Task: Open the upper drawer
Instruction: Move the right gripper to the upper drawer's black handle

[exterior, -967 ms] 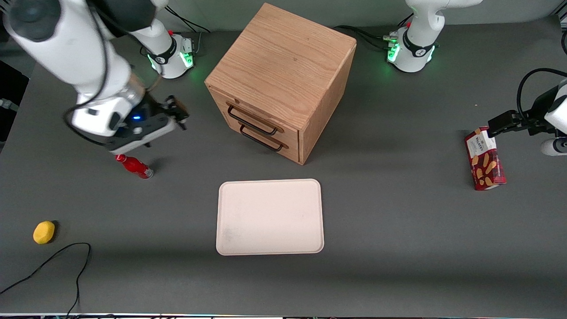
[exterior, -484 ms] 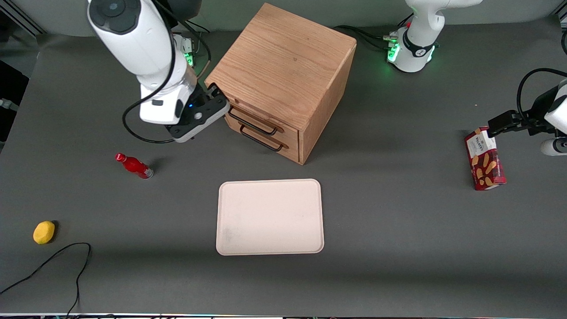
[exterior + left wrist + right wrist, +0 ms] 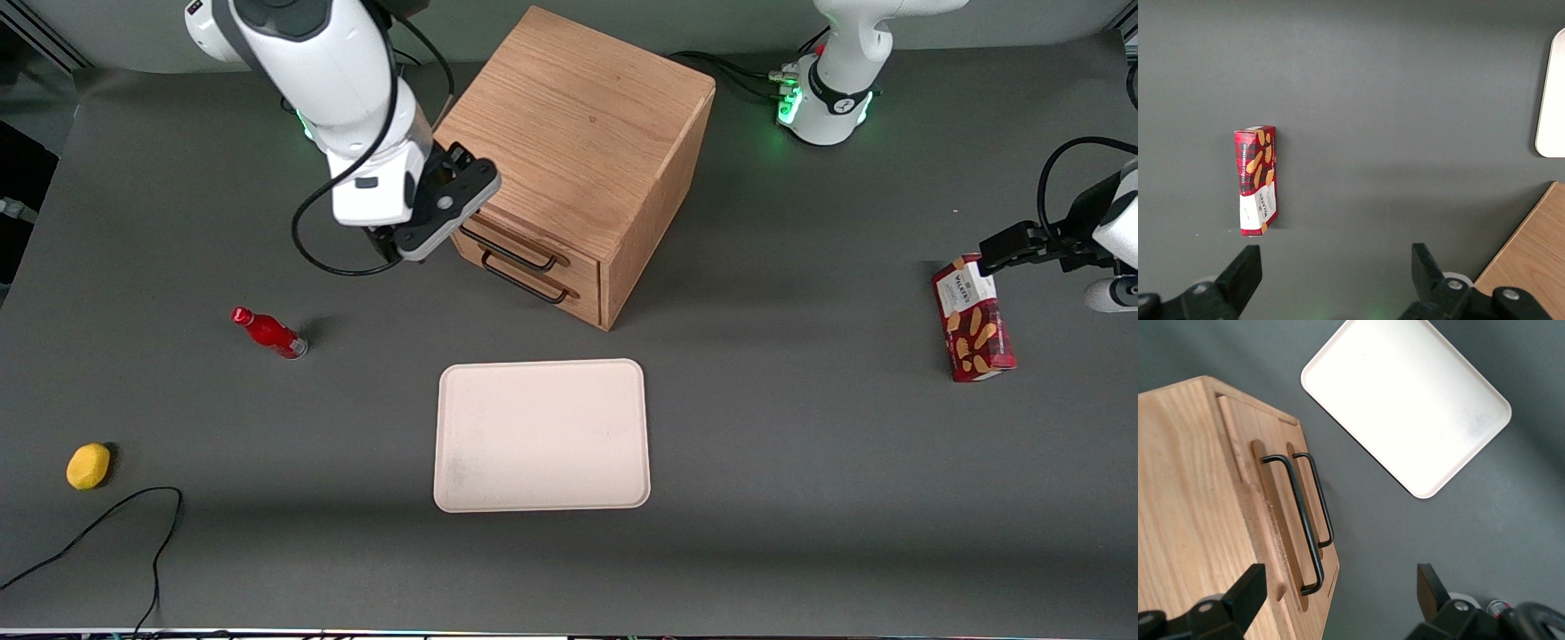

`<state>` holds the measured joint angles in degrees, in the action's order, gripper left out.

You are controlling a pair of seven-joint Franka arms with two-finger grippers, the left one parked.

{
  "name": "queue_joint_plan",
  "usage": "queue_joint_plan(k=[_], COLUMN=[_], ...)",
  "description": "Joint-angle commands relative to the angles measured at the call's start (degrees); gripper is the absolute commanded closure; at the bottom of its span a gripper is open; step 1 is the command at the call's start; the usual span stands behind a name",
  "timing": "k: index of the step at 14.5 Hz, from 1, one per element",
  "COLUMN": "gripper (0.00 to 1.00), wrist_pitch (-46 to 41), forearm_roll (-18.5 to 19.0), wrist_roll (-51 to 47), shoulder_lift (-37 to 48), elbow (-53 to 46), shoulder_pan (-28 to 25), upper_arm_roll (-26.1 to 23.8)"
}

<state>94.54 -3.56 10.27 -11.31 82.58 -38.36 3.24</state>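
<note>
Moved closer, open jaws (image 3: 1338, 593) hover above upper drawer (image 3: 1275, 520).

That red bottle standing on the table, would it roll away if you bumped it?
It might, if it tipped over. The red bottle stands upright on the flat table, and looks round. It looks small, likely light. The open gripper is up beside the cabinet, not touching it.

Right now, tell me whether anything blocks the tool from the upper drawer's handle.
Nothing visible does. The tool, fingers open, hangs beside the cabinet's front corner, above the upper drawer handle, with only open air between them.
</note>
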Motion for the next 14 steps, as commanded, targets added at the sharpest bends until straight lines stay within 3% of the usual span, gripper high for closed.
queue_joint_plan(k=[1, 6, 10, 14], gripper=[0.0, 0.0, 0.0, 0.0], wrist_pitch=[2.2, 3.7, 2.3, 1.7], forearm_roll=[-0.8, -0.9, -1.2, -6.4], wrist_roll=[6.1, 13.8, 14.2, 15.6], shoulder_lift=[0.0, 0.9, 1.3, 1.3], elbow=[1.7, 4.7, 4.5, 4.4], shoulder_pan=[-1.1, -0.8, -0.6, -0.1], upper_arm_roll=[0.7, 1.4, 2.6, 3.3])
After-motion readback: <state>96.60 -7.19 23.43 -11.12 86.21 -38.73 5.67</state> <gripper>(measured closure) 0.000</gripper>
